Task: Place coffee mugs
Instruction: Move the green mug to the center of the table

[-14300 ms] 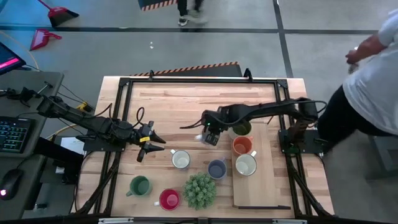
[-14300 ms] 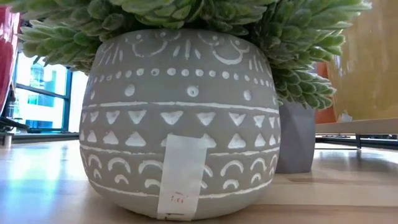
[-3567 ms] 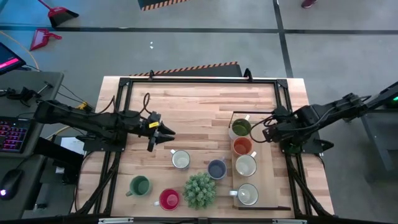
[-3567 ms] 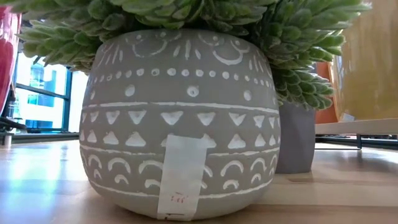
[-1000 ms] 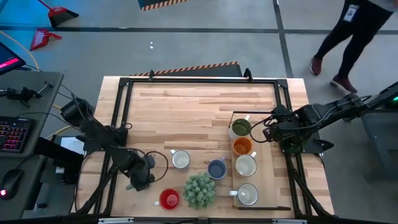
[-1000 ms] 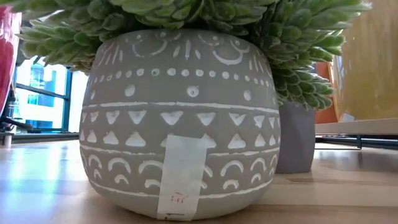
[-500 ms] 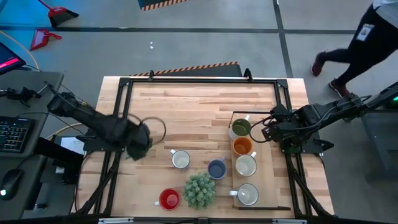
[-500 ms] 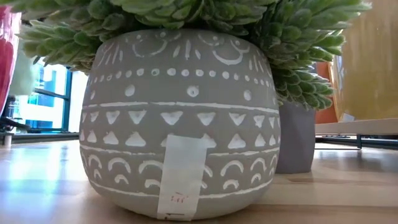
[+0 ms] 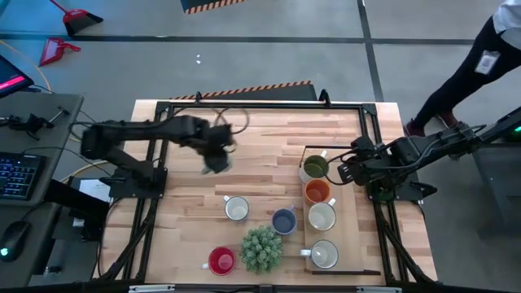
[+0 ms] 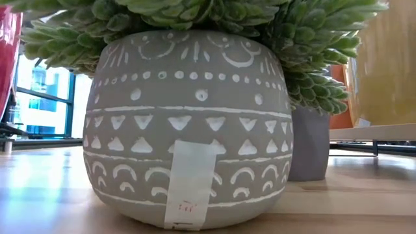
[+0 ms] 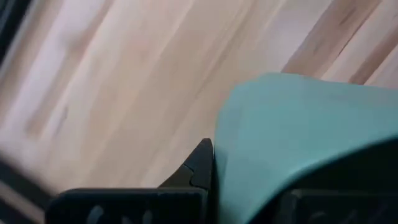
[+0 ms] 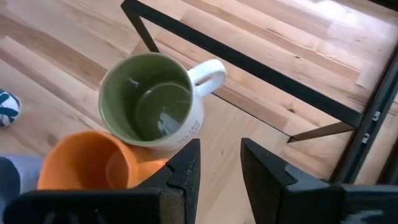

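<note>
The transport step was in hand. The left gripper point(image 9: 216, 160) was above the desk point(image 9: 260, 134) at about 10 o'clock from its centre, clear of the surface. It was clamped on the green mug point(image 11: 305, 143), which the left wrist view showed as a teal-green wall filling the space beside one dark finger.

The right gripper point(image 9: 340, 172) waited at the 3 o'clock side, just beside the olive green mug point(image 9: 315, 168), with its jaws parted and nothing between them.

Four mugs stood in a column on the board point(image 9: 346, 244) at the 4 o'clock side: the olive green mug, then the orange mug point(image 9: 317, 191), then a white mug point(image 9: 321, 216) and a second white mug point(image 9: 324, 254). A third white mug point(image 9: 236, 209), the blue-grey mug point(image 9: 283, 220) and the red mug point(image 9: 221, 260) remained on the bare desk near the spiky plant point(image 9: 261, 248) at 6 o'clock.

The next move probably called for carrying the green mug toward 3 o'clock to a free spot on the board, lowering it upright, then releasing it.
</note>
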Motion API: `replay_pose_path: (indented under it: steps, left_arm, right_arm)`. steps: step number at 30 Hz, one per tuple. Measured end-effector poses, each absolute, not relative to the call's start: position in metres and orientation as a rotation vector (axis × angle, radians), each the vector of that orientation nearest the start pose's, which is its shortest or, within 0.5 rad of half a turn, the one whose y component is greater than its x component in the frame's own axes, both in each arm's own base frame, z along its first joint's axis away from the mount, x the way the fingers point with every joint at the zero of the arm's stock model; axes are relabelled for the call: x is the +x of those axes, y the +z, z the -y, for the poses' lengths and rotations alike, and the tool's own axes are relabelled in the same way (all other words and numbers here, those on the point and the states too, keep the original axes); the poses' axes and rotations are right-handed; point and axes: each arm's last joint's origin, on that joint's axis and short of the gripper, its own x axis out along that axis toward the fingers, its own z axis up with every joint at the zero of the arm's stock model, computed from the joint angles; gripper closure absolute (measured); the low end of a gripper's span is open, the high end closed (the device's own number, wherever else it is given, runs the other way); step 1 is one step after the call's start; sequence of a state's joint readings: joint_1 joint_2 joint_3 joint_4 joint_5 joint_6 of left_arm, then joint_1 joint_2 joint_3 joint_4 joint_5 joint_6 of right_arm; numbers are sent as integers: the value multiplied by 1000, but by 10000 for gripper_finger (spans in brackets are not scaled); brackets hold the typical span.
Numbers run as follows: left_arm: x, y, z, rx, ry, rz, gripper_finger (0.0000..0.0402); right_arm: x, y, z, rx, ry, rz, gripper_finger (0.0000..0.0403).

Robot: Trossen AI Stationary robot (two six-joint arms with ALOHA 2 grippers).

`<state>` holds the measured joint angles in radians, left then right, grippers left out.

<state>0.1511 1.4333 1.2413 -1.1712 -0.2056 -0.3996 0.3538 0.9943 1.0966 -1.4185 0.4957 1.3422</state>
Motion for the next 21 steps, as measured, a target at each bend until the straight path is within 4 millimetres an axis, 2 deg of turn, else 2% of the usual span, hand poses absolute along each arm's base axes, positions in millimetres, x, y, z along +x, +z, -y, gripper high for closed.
replay_pose_path:
  steps: [7,11,21]
  left_arm:
    - [324,283,-62,-167,431,-1251,393]
    - [360,275,-64,-119,350,-1272,393]
    - [417,248,-49,-74,211,-1273,393]
  right_arm:
    - [136,320,-35,644,-834,-854,309]
    - [137,320,-36,642,-816,-853,309]
    - [137,320,-36,641,-810,-852,309]
